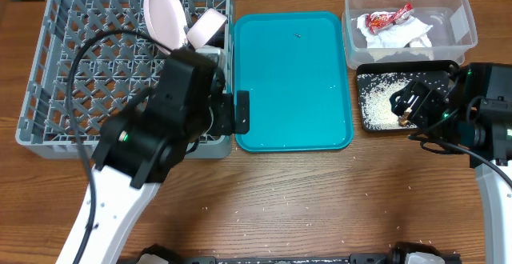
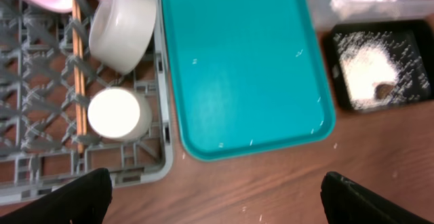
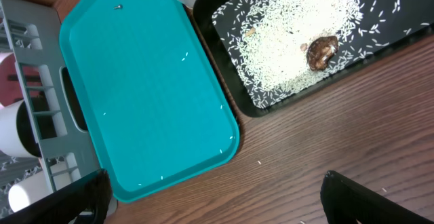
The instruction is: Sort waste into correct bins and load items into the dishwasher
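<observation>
The grey dish rack (image 1: 48,72) holds a pinkish-white plate (image 1: 164,16) and a white bowl (image 1: 206,26). The left wrist view shows a bowl (image 2: 122,37), a small cup (image 2: 121,113) and wooden chopsticks (image 2: 78,81) in the rack's corner. My left gripper (image 1: 232,116) (image 2: 217,203) hangs open over that corner, holding nothing. The clear tub (image 1: 468,24) contains the red-and-white wrapper (image 1: 388,18) and the napkin (image 1: 400,36). The black tray (image 1: 372,96) (image 3: 220,58) carries rice (image 3: 291,34) and a brown scrap (image 3: 321,51). My right gripper (image 1: 408,108) (image 3: 217,203) stands open and empty above the black tray's near edge.
The teal serving tray (image 1: 292,80) (image 2: 237,68) (image 3: 135,88) lies between the rack and the bins, with a few stray grains and a dark speck on it. Loose rice grains dot the wooden table (image 1: 320,200) in front.
</observation>
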### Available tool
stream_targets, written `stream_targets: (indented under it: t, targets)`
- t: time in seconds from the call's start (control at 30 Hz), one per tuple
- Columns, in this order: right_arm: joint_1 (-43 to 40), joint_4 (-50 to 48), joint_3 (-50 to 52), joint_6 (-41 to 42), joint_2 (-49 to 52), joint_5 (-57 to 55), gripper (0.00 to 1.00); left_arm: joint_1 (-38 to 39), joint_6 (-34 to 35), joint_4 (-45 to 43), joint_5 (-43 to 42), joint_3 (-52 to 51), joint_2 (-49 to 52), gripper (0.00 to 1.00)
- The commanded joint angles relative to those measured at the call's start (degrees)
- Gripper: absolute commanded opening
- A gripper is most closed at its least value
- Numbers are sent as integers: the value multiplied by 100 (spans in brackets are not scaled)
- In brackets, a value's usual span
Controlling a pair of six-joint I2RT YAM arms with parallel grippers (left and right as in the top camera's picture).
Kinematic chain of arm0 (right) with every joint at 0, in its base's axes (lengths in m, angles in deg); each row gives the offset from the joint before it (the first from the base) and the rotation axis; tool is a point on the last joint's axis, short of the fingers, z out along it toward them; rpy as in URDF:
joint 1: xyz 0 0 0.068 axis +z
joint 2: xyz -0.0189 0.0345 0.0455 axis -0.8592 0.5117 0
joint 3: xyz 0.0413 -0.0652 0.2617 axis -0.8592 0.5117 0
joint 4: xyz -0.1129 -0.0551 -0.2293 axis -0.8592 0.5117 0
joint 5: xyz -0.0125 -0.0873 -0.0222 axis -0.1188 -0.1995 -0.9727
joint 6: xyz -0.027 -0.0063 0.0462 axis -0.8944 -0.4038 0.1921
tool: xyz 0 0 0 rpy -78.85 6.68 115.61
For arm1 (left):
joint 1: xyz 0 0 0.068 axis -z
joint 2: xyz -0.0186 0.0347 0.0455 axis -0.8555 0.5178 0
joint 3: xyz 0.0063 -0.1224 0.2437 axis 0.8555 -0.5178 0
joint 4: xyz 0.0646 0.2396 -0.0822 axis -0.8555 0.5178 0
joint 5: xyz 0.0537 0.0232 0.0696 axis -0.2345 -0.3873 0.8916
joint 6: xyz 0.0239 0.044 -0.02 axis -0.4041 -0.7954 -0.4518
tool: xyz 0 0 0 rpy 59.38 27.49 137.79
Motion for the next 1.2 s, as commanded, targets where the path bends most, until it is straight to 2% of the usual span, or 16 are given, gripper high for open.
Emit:
stream_targets:
  t: [0.0, 0.17, 0.33, 0.57, 0.83, 1.17]
  targets:
    - [-22, -15, -105, -17, -15, -42, 100, 42, 146, -411, -35, -531, -793, 99]
    - [35, -15, -105, -17, -195, -42, 100, 42, 354, -973, 321, -1416, -1499, 100]
    - [492, -15, -101, -17, -844, -42, 100, 37, 332, -925, 533, -1908, -1578, 100]
    - [1368, -15, -101, -15, -1679, -39, 100, 37, 330, -800, 527, -2020, -1095, 100]
    - [1394, -13, -101, -17, -2208, -42, 100, 37, 332, -756, 525, -2020, -385, 100]
    - [1394, 7, -101, -17, -2413, -42, 100, 37, 332, -756, 525, -2020, 608, 100]
